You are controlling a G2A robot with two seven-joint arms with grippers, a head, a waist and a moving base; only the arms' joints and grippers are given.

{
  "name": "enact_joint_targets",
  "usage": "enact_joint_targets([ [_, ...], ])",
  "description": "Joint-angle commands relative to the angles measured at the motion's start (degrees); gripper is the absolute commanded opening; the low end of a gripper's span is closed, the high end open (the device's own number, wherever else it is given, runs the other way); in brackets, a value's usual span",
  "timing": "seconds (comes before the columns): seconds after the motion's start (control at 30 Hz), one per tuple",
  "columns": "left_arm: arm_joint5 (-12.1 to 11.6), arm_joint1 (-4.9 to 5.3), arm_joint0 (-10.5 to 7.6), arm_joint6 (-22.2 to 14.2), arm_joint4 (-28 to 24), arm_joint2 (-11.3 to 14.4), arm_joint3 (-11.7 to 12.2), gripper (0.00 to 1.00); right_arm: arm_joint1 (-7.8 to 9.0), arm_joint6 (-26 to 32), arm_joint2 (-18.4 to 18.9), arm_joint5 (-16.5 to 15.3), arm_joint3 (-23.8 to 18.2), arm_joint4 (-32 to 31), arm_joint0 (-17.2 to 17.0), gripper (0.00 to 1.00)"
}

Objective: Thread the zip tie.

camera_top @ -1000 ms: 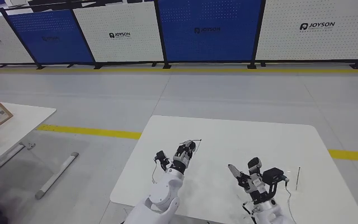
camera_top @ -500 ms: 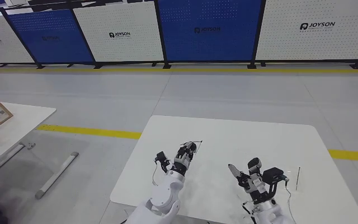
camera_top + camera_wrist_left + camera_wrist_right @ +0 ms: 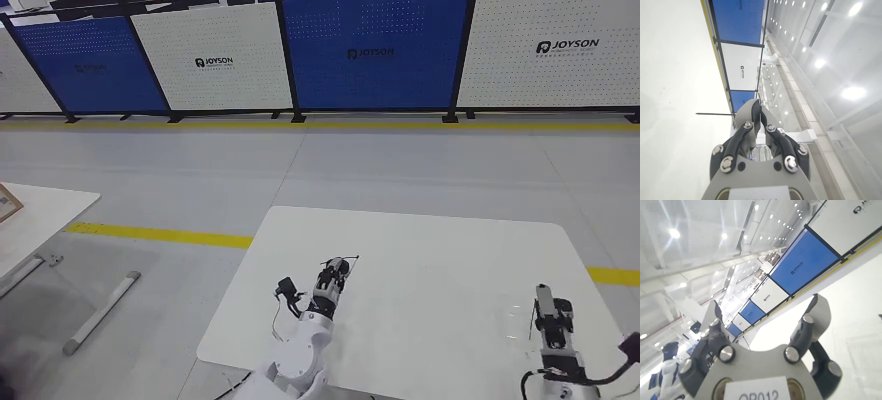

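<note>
zip tie [image 3: 715,114] in left gripper [image 3: 759,106], over table [image 3: 430,250]

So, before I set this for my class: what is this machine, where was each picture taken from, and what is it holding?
It is a robot with two arms, each ending in a two-fingered gripper. One picture looks down from a camera above the arms onto a white table. The other two come from cameras on the wrists, looking along each gripper. The left gripper is shut on a thin black zip tie, whose strip sticks out sideways over the table. The right gripper is open and holds nothing, near the table's other side.
</note>
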Motion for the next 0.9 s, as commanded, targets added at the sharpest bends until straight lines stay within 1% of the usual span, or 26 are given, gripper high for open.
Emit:
enact_joint_targets([
  [0.0, -0.82, -0.34, -0.51, 3.43, 0.47, 0.29, 0.53, 0.0, 0.15, 2.31, 1.28, 0.0, 2.13, 4.12, 1.01, 1.0],
  [0.07, -2.35, -0.86, -1.66, 7.44, 1.5, 1.15, 2.22, 0.0, 0.19, 3.74, 1.36, 0.0, 3.78, 4.83, 2.16, 1.0],
  [0.1, -2.38, -1.2, -2.63, 8.8, 1.51, 1.89, 3.69, 0.0, 0.17, 4.54, 0.95, 0.0, 4.76, 4.29, 2.91, 1.0],
  [0.13, -2.41, -1.4, -3.29, 9.53, 1.59, 2.26, 4.64, 0.0, 0.17, 5.23, 0.67, 0.0, 5.33, 3.69, 3.51, 1.0],
  [0.23, -2.68, -1.96, -4.7, 12.49, 1.91, 2.84, 6.7, 0.0, 0.06, 5.6, -0.22, 0.59, 6.2, 1.36, 4.7, 1.0],
  [0.87, -2.8, -2.03, -4.79, 12.64, 1.52, 2.87, 6.82, 0.0, 0.06, 5.6, -0.22, 0.59, 6.2, 1.36, 4.7, 1.0],
])
